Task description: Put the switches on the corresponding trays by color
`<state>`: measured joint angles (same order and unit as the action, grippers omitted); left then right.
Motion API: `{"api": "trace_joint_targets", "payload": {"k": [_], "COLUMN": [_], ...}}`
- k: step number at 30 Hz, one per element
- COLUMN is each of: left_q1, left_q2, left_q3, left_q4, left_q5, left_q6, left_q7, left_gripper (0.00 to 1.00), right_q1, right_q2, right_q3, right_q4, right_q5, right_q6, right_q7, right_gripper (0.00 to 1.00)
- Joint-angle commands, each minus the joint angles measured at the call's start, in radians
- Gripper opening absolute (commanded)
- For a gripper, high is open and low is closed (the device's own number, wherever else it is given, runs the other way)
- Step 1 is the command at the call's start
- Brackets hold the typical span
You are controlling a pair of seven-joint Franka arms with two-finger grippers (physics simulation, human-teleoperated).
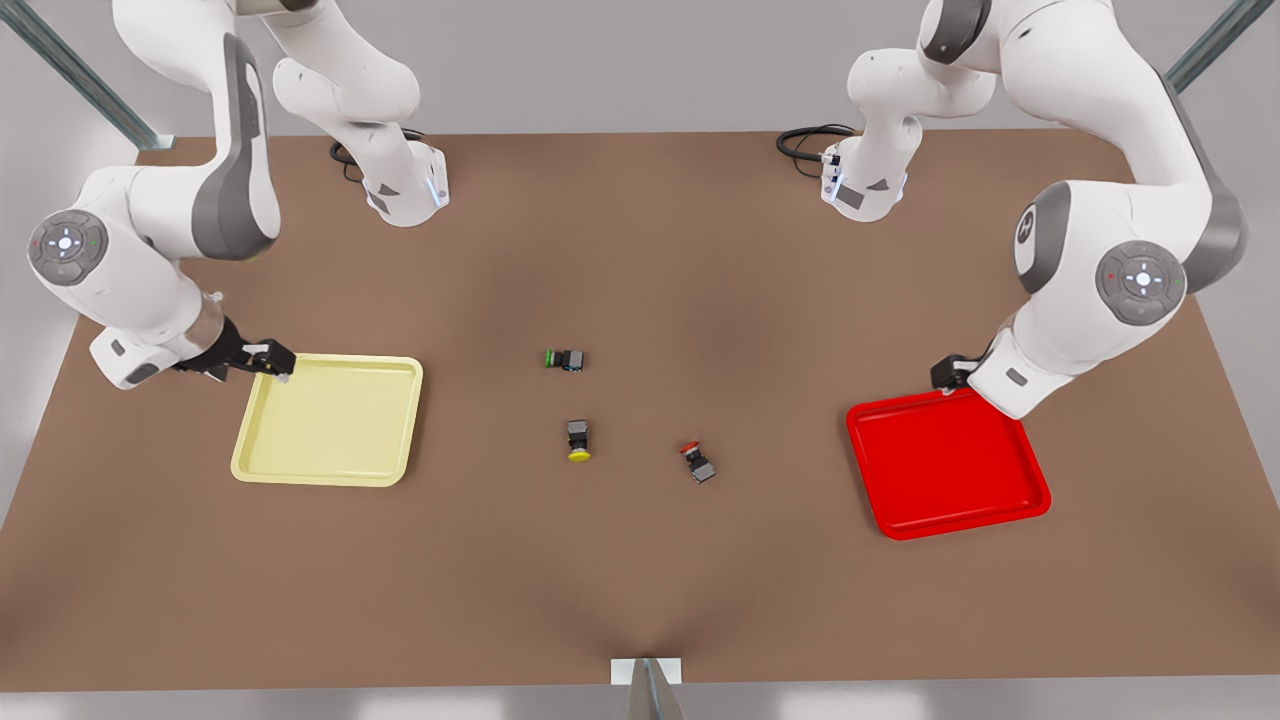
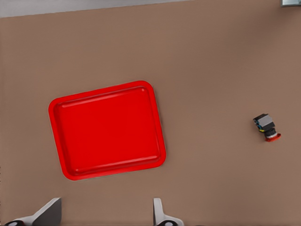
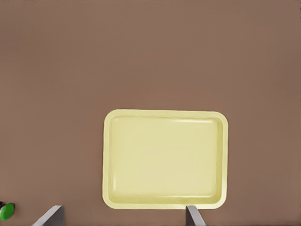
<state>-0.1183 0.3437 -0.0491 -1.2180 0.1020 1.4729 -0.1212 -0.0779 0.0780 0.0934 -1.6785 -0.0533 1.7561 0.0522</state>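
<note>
Front view: the brown table (image 1: 640, 250) carries a yellow tray (image 1: 330, 420) at centre left and a red tray (image 1: 945, 465) at centre right. Between them, in the middle of the frame, lie three switches, well apart from both trays. The green switch (image 1: 565, 359) is uppermost, the yellow switch (image 1: 579, 440) sits below it with its cap pointing down the frame, and the red switch (image 1: 697, 462) lies to the right of that one, tilted. The right gripper (image 1: 272, 362) hangs at the yellow tray's upper left corner, over the rim. The left gripper (image 1: 950, 372) is at the red tray's upper edge, mostly hidden behind its own arm. Both are far from the switches.

Left wrist view: the red tray (image 2: 108, 130) fills the centre left of the frame, with nothing in it. The red switch (image 2: 266, 127) lies on the table at the right edge, well apart from the tray. The two fingertips (image 2: 47, 213) stand wide apart at the bottom edge, holding nothing.

Right wrist view: the yellow tray (image 3: 164, 160) sits at lower centre, bare inside. The green switch (image 3: 6, 211) peeks in at the bottom left corner. The fingertips (image 3: 194, 216) at the bottom edge are spread wide, one just under the tray's lower rim, gripping nothing.
</note>
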Motion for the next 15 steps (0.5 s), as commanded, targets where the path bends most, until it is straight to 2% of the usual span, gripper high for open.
{"api": "trace_joint_targets", "payload": {"k": [1,4,6,8,10,12,15], "left_q1": [0.000,-0.003,-0.057,-0.152,-0.215,-0.238,-0.262], "left_q2": [0.000,0.006,0.066,0.164,0.238,0.308,0.386], "left_q3": [0.000,0.000,-0.002,-0.003,-0.003,-0.006,-0.054], "left_q4": [0.002,0.002,0.005,0.008,0.009,0.011,0.009], "left_q5": [0.012,0.005,-0.004,-0.057,-0.114,-0.189,-0.189], "left_q6": [0.000,0.001,0.009,0.095,0.217,0.297,0.451], "left_q7": [0.000,-0.031,-0.268,-0.554,-0.781,-0.815,-0.887], "left_gripper": [1.00,1.00,1.00,1.00,1.00,1.00,1.00], "right_q1": [0.010,0.046,0.069,0.116,0.167,0.276,0.408], "right_q2": [0.000,0.003,0.005,0.028,0.072,0.134,0.258], "right_q3": [0.000,0.017,0.040,0.057,0.108,0.108,0.104], "right_q4": [0.000,-0.003,-0.006,-0.003,0.000,0.013,0.006], "right_q5": [0.000,0.001,0.015,0.053,0.066,0.056,0.052], "right_q6": [0.000,0.002,-0.003,0.017,0.091,0.158,0.336], "right_q7": [0.000,0.008,0.014,0.032,0.156,0.255,0.383], "right_gripper": [1.00,1.00,1.00,1.00,1.00,1.00,1.00]}}
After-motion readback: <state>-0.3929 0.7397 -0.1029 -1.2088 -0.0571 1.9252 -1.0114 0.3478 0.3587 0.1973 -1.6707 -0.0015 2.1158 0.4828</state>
